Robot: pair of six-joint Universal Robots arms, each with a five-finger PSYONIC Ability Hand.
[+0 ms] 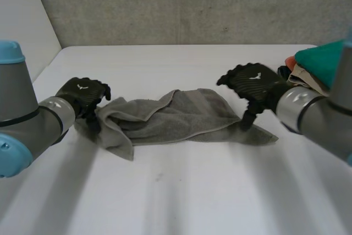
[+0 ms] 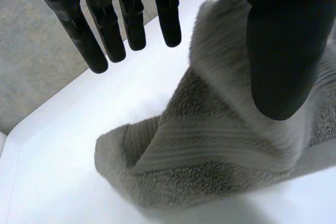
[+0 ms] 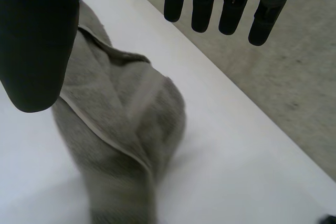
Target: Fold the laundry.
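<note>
A grey towel [image 1: 181, 116] lies crumpled on the white bench [image 1: 192, 196], stretched sideways between the two arms, with its upper layer folded over so that a pale hem runs across the middle. Its left end is bunched into thick folds and its right end tapers to a flat corner.

The left robot hand [image 1: 82, 96] sits at the bunched left end of the towel. In its wrist view the fingers [image 2: 105, 30] are straight and spread well apart from the thumb [image 2: 278, 51], so the hand is released (the cloth lies below the thumb, not pinched).

The right robot hand [image 1: 254, 83] hovers at the towel's right end, its thumb reaching down to the cloth near the corner. In its own wrist view the fingers [image 3: 231, 3] are straight and apart from the thumb [image 3: 37, 40], released as well, with the towel below.

A pile of clothes [image 1: 316, 61] in teal, orange and cream sits at the far right of the bench, behind the right arm.
</note>
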